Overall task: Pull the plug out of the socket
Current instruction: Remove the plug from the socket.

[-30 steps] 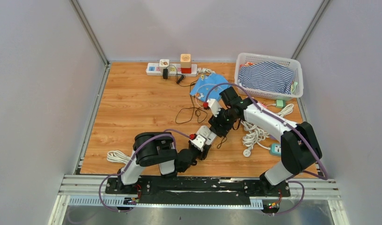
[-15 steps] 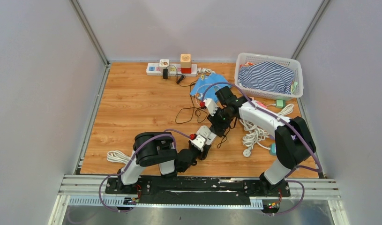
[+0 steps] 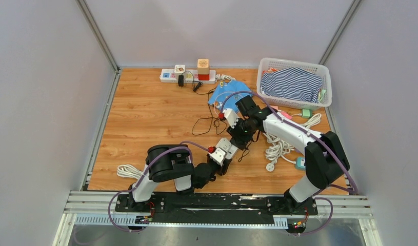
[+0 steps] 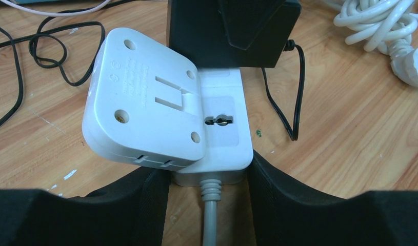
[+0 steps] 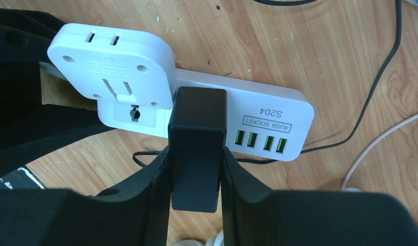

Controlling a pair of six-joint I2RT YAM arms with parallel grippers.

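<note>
Near surface middle, white socket strip gripped at cord end by left claw; black plug, seated in strip, clamped by right claw.

Light even and diffuse, from overhead; all views bright. Shadows on the table soft and short. In my wrist views my fingers blur dark along the bottom edge; the white socket is sharp.

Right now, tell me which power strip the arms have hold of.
The white strip with green USB ports: left gripper clamps its cable end, right gripper grips its black plug. The far-edge strip lies untouched.
</note>
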